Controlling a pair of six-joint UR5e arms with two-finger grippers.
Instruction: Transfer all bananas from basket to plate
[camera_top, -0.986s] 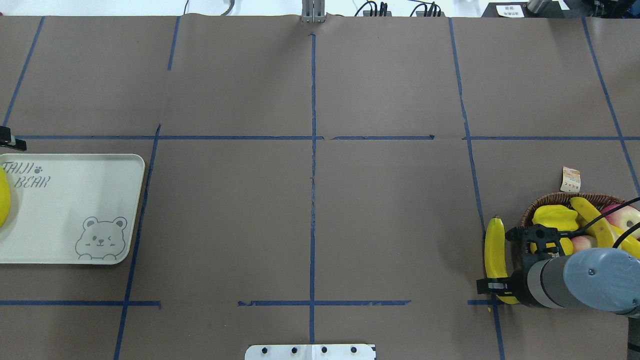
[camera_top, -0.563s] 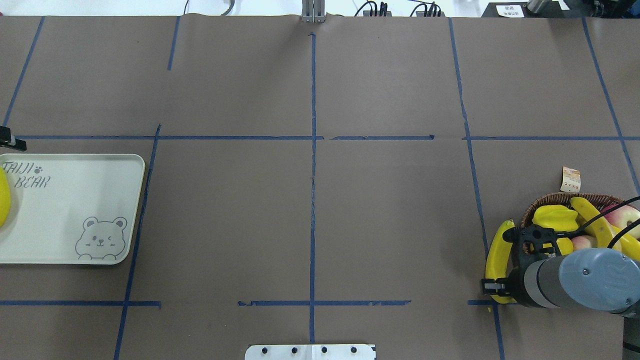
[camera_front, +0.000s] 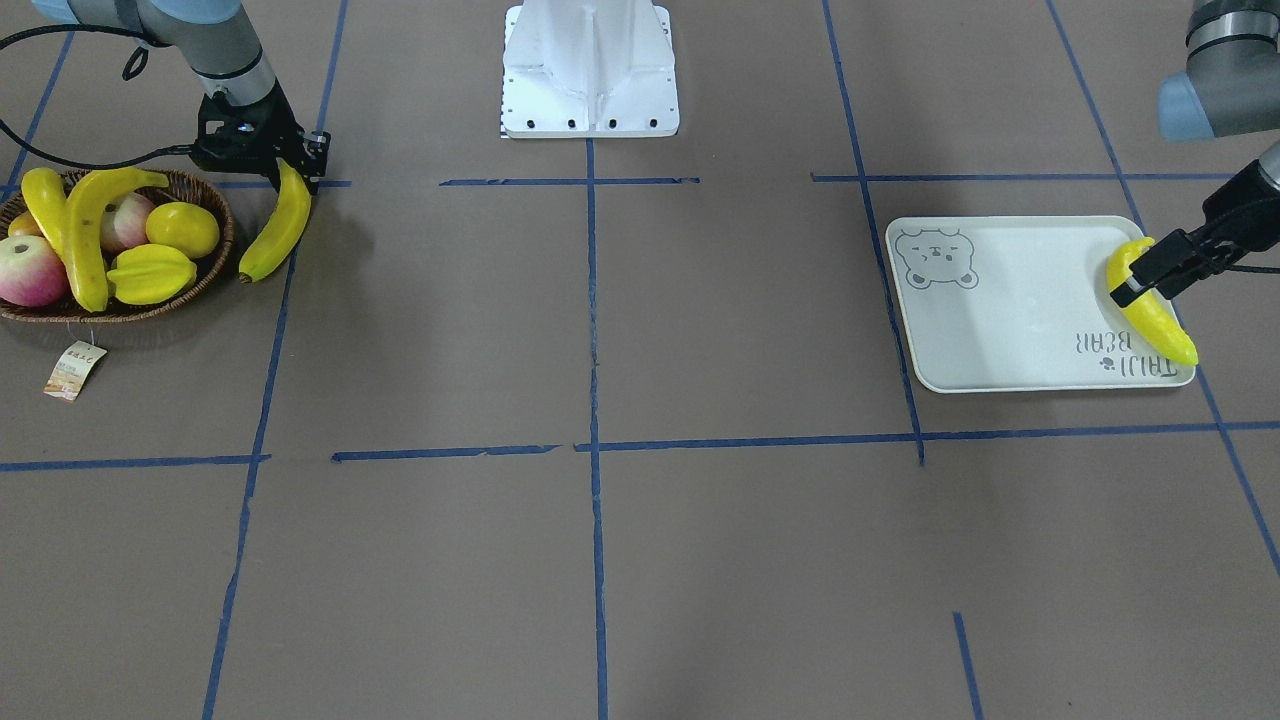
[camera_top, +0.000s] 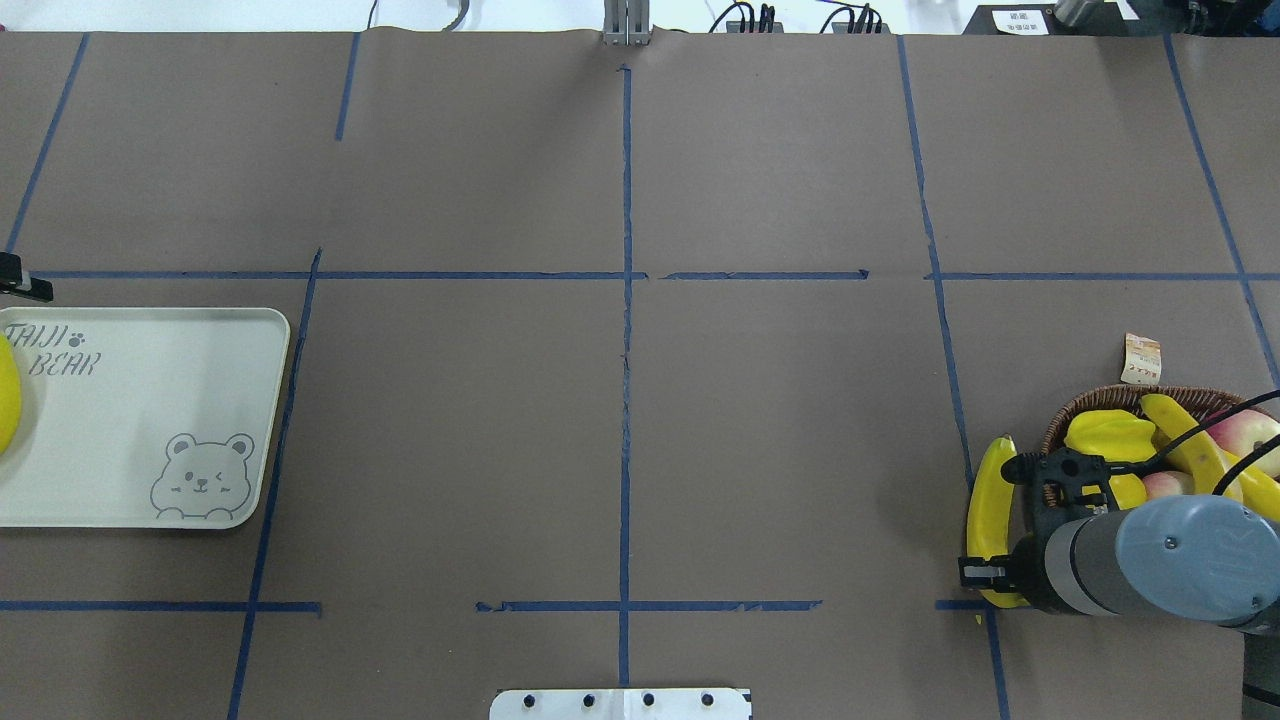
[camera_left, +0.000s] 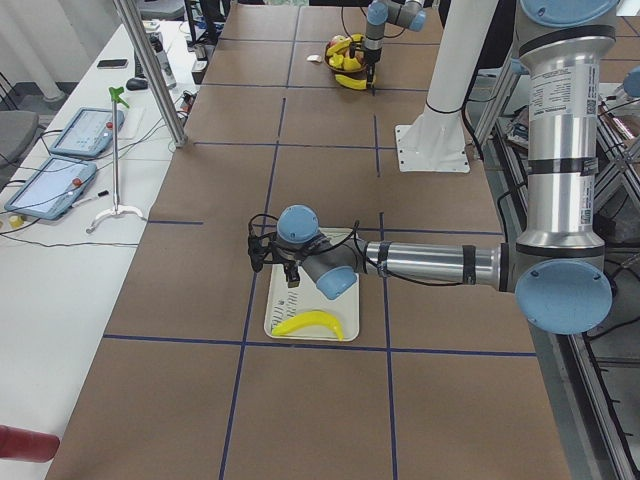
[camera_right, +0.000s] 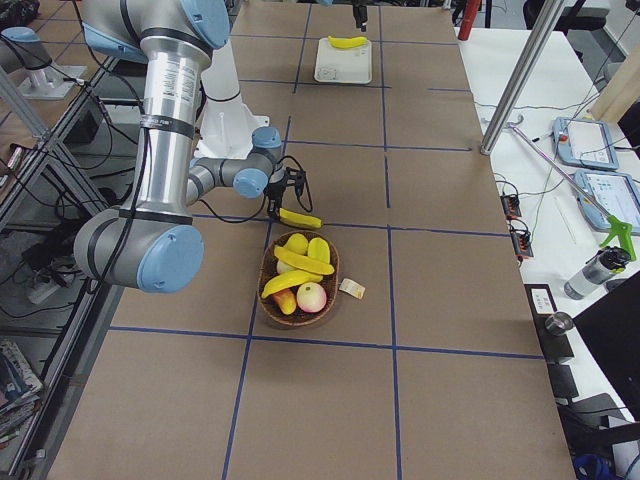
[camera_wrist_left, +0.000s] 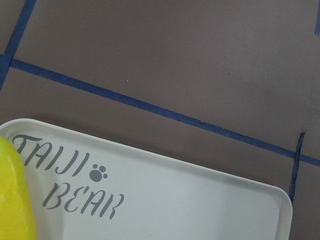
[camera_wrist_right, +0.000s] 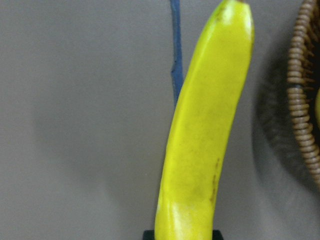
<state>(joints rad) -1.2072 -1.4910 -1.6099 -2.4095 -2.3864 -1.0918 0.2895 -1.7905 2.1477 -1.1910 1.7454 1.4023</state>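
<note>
The wicker basket (camera_front: 205, 268) holds two bananas (camera_front: 85, 235) among other fruit. Just outside its rim, my right gripper (camera_front: 290, 172) is shut on one end of a third banana (camera_front: 272, 228), which fills the right wrist view (camera_wrist_right: 205, 140) and slants low over the table beside the basket (camera_top: 1100, 395). On the plate (camera_front: 1000, 310), another banana (camera_front: 1160, 325) lies along the short edge by the lettering. My left gripper (camera_front: 1150, 280) hovers well above that banana, open, with nothing in it. The left wrist view shows the plate (camera_wrist_left: 200, 200) and that banana (camera_wrist_left: 12, 200) off at its left edge.
A starfruit (camera_front: 150, 273), a round yellow fruit (camera_front: 182, 228) and apples (camera_front: 30, 270) share the basket. Its paper tag (camera_front: 75, 368) lies on the table. The robot's white base (camera_front: 590, 70) stands mid-table at the near edge. Brown table with blue tape lines stretches between basket and plate.
The banana in my right gripper has tilted, its far tip swinging toward the basket rim, and the right wrist shifted slightly. The plate and its banana have not moved.
</note>
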